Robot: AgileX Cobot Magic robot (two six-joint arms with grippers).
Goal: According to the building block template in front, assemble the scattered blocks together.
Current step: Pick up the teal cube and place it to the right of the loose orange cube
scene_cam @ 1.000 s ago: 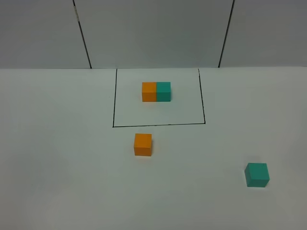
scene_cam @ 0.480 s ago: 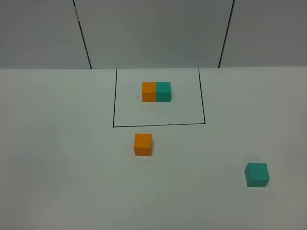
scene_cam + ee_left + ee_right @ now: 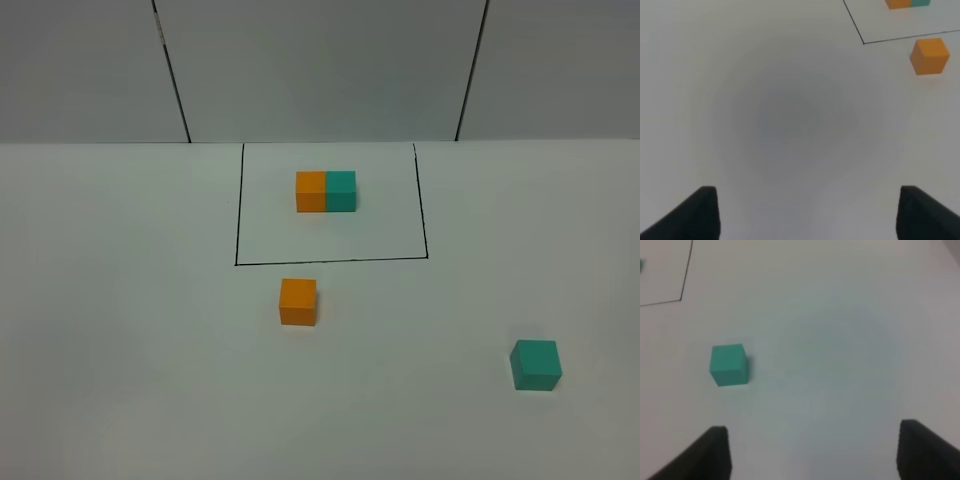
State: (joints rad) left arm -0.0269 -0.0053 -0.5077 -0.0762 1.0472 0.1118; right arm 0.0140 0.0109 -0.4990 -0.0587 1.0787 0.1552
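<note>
Left gripper (image 3: pixel 810 214): fingers spread wide, nothing between, nothing held. Right gripper (image 3: pixel 815 452): likewise apart, empty. Orange cube (image 3: pixel 929 56) well ahead of left fingers, off toward table centre, just outside black outline (image 3: pixel 330 261). Teal cube (image 3: pixel 729 365) nearer, ahead of right fingers, inward; likely right arm's pick. Cubes square, no long axis. Template (image 3: pixel 326 191) beyond, inside outline. White table (image 3: pixel 120 350); grey wall panels (image 3: pixel 320 70) behind.

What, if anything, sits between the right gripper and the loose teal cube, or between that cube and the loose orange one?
Nothing visible. Only bare table lies between the open right gripper and the teal cube, and between that cube and the orange cube. The template pair sits farther back, inside the black outline.
</note>
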